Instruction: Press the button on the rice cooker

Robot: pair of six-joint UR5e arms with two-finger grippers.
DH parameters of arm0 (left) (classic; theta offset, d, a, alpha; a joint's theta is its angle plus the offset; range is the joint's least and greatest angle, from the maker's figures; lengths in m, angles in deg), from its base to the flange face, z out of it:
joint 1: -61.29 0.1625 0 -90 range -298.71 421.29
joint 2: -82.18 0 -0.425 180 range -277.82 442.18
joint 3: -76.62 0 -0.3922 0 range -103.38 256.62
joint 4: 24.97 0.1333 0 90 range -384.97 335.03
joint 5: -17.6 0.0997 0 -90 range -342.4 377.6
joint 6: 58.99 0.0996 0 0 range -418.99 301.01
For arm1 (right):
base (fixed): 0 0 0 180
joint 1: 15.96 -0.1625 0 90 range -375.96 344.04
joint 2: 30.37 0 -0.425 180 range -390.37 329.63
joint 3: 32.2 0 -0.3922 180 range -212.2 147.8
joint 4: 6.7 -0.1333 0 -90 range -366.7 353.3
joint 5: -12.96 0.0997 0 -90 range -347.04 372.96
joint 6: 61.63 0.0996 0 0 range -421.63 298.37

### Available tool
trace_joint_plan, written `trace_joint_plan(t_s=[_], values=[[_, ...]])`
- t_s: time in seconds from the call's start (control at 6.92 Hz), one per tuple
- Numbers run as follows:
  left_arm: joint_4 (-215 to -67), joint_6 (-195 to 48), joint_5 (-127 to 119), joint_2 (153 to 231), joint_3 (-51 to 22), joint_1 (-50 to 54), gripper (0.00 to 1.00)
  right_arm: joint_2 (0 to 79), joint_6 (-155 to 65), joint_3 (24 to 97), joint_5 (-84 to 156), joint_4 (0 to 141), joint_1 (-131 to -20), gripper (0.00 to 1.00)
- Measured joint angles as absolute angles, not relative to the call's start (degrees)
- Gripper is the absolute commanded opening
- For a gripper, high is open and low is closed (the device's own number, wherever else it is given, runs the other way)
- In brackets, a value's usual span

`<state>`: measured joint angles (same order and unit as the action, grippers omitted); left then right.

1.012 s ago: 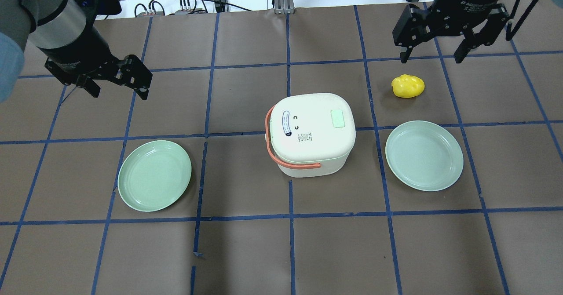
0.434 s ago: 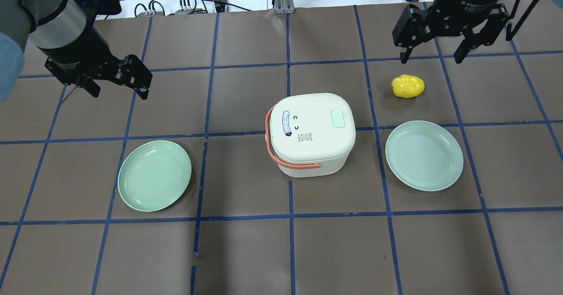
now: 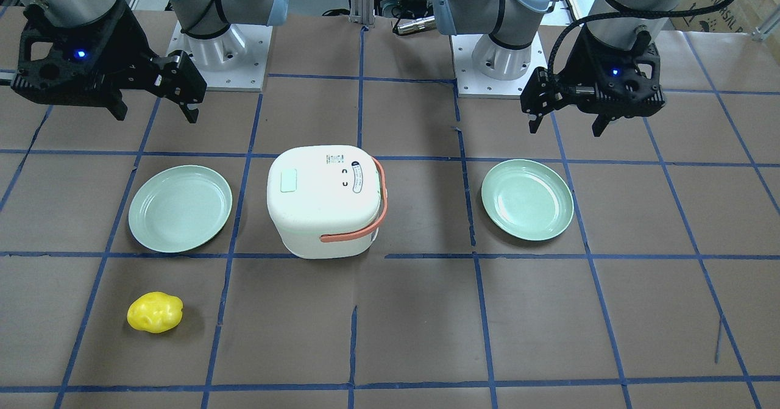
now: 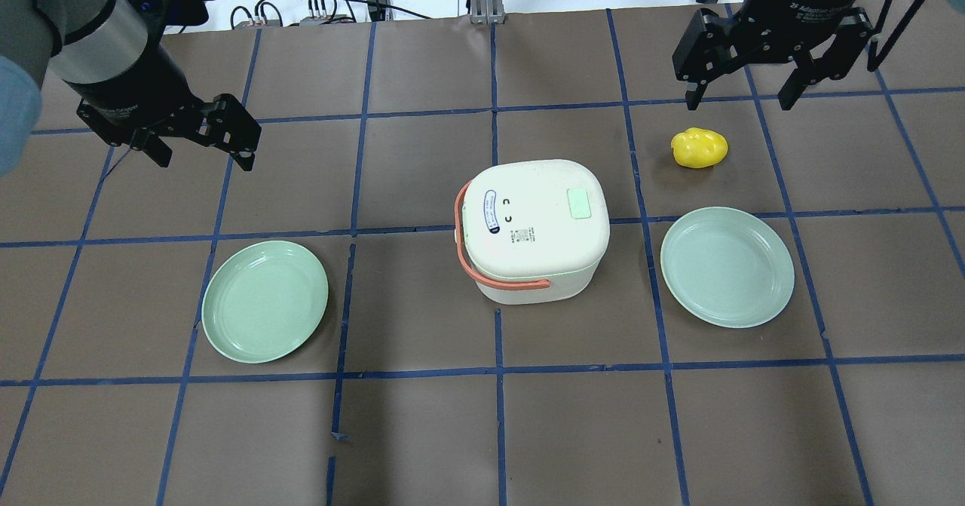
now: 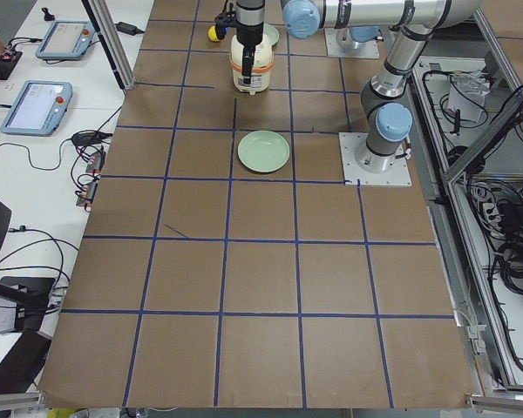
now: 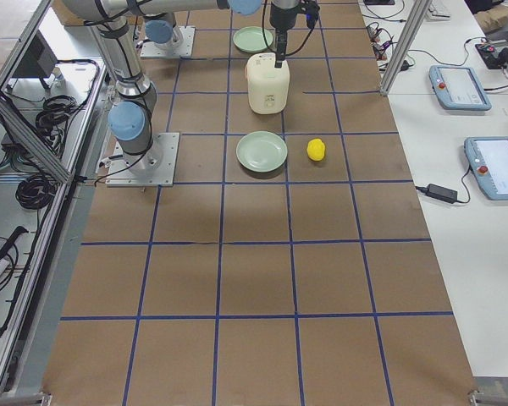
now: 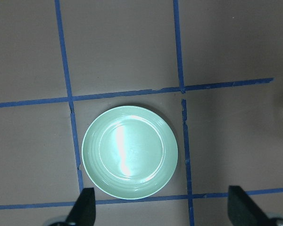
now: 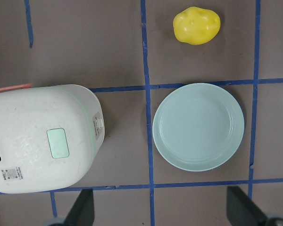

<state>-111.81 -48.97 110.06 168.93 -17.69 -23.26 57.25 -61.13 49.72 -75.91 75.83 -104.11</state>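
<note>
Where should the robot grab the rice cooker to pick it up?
The orange handle, coming from the left gripper side. It is a thin strap a gripper could probably close around; the rice cooker body looks too wide and rounded. The handle lies folded down on that side, so it may need lifting first.

Cream-white rice cooker, orange handle looping round it, pale green button on the lid, small black marks alongside. Mint green on the left plate, a paler grey-green on the right plate. Bright yellow lump. Brown surface, gridded with blue tape. Black on the left fingers and right fingers alike.
</note>
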Motion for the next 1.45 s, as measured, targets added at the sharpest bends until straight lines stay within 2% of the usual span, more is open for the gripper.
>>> trace_joint_plan(t_s=[1.16, 1.3, 1.45], values=[[-111.81, -48.97, 110.06, 168.93, -17.69, -23.26, 1.00, 56.78, -62.10, 50.49, -74.86, 75.86, -104.10, 0.99], [-111.81, -48.97, 110.06, 168.93, -17.69, -23.26, 1.00, 56.68, -61.98, 50.67, -74.86, 75.88, -104.09, 0.77], [-111.81, -48.97, 110.06, 168.93, -17.69, -23.26, 1.00, 56.52, -61.39, 50.73, -74.84, 75.92, -104.11, 0.27]])
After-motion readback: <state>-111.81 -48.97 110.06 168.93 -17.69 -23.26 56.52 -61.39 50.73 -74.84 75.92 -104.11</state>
